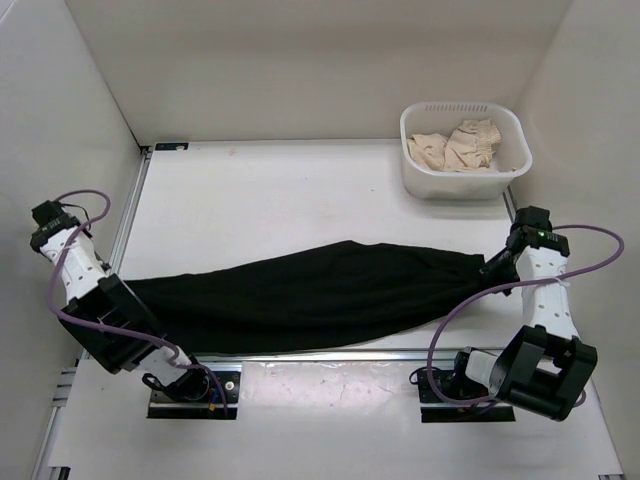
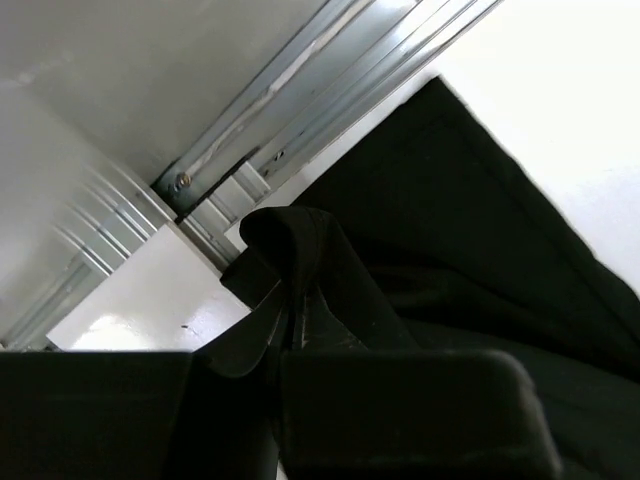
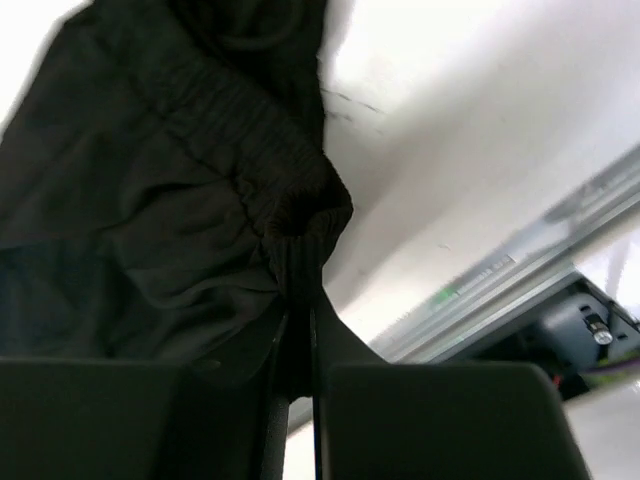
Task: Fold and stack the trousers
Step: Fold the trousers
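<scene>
A: What's around?
B: White table (image 1: 280, 190). Trousers (image 1: 310, 295) stretched across lower middle, and a basket (image 1: 450, 186) of beige cloth (image 1: 460, 145) upper right, well apart.
A: Grippers?
B: The wrist views tell — left gripper (image 2: 290, 320) pinches a fabric fold, right gripper (image 3: 298, 300) clamps the waistband.

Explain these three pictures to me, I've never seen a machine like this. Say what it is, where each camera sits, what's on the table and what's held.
It is a pair of robot arms bolted at the near edge of a white table. The wide picture looks down from above and behind them; the other two come from cameras on each wrist. On it lie black trousers, stretched out sideways, and a white basket with beige cloth. The left hand pinches one end of the trousers, the right hand the elastic waistband.
</scene>
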Robot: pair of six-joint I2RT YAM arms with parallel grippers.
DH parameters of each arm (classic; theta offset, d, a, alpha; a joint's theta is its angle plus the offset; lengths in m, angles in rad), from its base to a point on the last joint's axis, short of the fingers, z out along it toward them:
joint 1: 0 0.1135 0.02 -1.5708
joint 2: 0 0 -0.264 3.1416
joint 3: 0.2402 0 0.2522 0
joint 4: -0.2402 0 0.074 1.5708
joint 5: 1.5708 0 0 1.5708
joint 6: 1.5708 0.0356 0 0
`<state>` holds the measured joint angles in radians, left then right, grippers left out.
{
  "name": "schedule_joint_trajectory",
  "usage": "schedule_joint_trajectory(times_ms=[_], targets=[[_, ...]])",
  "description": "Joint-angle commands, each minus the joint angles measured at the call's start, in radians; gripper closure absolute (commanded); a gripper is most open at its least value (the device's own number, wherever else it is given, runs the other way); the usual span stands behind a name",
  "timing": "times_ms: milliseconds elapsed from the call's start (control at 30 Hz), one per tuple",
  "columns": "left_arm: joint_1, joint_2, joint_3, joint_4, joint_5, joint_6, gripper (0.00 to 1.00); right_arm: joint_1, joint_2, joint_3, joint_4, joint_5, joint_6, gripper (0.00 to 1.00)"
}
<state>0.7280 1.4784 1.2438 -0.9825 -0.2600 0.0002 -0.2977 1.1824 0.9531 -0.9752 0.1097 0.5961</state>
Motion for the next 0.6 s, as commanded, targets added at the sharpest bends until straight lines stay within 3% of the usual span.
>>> schedule_joint_trajectory(times_ms=[0, 100, 433, 500, 567], targets=[[0.028, -0.020, -0.033, 0.054, -0.030, 0.000, 0.86, -0.021, -0.003, -0.013, -0.020, 0.018, -0.044, 1.00], [0.042, -0.020, -0.033, 0.054, -0.030, 0.000, 0.86, -0.021, -0.003, 0.013, -0.020, 0.018, -0.053, 1.00], [-0.019, 0.059, 0.341, 0.045, 0.074, 0.000, 0.86, -0.021, 0.172, 0.354, -0.034, -0.085, -0.075, 1.00], [-0.019, 0.046, 0.333, 0.045, 0.055, 0.000, 0.86, -0.021, 0.151, 0.336, -0.045, -0.097, -0.075, 1.00], [-0.019, 0.005, 0.230, 0.056, 0.030, 0.000, 0.86, -0.021, 0.091, 0.229, -0.045, -0.097, -0.065, 1.00]])
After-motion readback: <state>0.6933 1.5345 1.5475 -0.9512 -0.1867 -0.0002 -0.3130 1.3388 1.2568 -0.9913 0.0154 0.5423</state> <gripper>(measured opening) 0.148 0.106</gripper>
